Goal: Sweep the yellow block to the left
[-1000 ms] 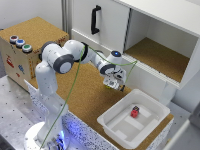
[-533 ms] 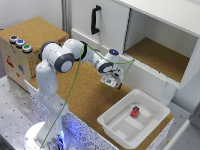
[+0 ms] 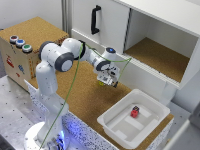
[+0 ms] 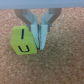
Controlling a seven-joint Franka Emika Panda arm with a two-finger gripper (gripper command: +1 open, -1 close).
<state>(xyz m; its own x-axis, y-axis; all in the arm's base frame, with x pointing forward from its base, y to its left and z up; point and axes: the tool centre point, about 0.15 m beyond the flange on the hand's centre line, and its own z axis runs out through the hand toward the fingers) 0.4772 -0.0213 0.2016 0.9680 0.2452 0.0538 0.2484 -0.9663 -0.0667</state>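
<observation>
Franka arm reaches over the cork-topped desk (image 3: 85,102), gripper (image 3: 106,81) low down near the white cabinet front. The small yellow-green cube with dark markings (image 4: 26,40) sits on the cork right beside the gripper fingers (image 4: 41,31); in the wrist view one finger's side looks to be touching or almost touching the cube's face. In the exterior view only a sliver of the cube (image 3: 101,83) shows under the gripper.

Gripper state: fingers drawn nearly together, narrow gap, nothing between them — clenched for pushing, not grasping the cube.

Step in hand, as I judge it: contact phase of the sweep, finger flank set against the cube. Next move calls for a sideways drag at desk height, staying low so the fingers don't ride over the cube, and keeping the push centred so it doesn't spin off.

Small red block (image 3: 134,111) sits in the white plastic tray (image 3: 111,120), well apart, not involved.
</observation>
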